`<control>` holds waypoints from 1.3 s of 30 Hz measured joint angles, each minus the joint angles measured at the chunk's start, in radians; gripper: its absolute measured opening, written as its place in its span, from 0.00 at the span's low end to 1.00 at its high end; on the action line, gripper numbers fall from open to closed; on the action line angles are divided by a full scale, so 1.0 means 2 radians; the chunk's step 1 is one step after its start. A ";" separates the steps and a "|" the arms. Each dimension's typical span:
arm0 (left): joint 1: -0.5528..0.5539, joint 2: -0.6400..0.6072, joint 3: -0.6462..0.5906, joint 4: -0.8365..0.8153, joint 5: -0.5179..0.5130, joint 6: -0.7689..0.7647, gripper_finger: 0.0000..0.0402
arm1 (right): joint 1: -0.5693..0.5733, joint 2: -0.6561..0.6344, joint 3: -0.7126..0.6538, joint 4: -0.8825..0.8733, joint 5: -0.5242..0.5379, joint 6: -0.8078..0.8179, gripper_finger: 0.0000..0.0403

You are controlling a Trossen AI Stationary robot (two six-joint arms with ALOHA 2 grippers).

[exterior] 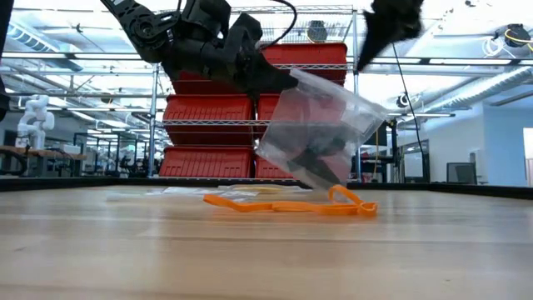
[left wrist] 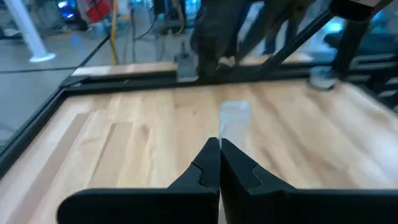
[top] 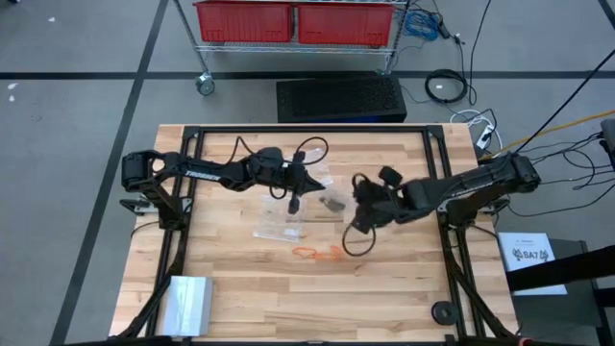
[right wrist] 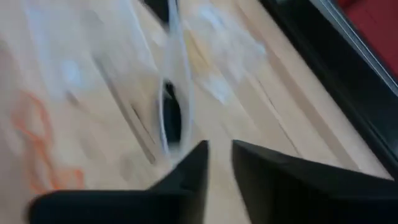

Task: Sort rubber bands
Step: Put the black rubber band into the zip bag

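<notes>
A clear plastic bag [exterior: 321, 125] with black rubber bands [exterior: 316, 158] inside hangs over the middle of the table, and my left gripper [exterior: 287, 81] is shut on it. In the high view this bag [top: 330, 200] lies just right of my left gripper [top: 294, 200]. Orange rubber bands [top: 317, 252] lie loose on the wood nearer the front edge, also seen low [exterior: 291, 204]. My right gripper [top: 361, 217] hovers above and to the right of the bag, its fingers [right wrist: 217, 158] a little apart with nothing between them. My left gripper pinches the bag's upper edge [exterior: 298, 79] between its two shut fingers, coming nearly level from the table's left. The bag hangs tilted below and to the right of the fingertips, and whether its lower corner [exterior: 329, 182] touches the wood I cannot tell.
A second clear bag [top: 279, 227] lies flat on the wood left of centre. A shiny packet [top: 187, 300] sits at the near left corner and a black round part [top: 442, 311] at the near right. A black frame [top: 307, 129] borders the table.
</notes>
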 joint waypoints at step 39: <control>-0.051 0.228 0.250 -0.150 -0.036 0.002 0.30 | 0.097 -0.096 -0.240 0.102 -0.020 0.361 0.00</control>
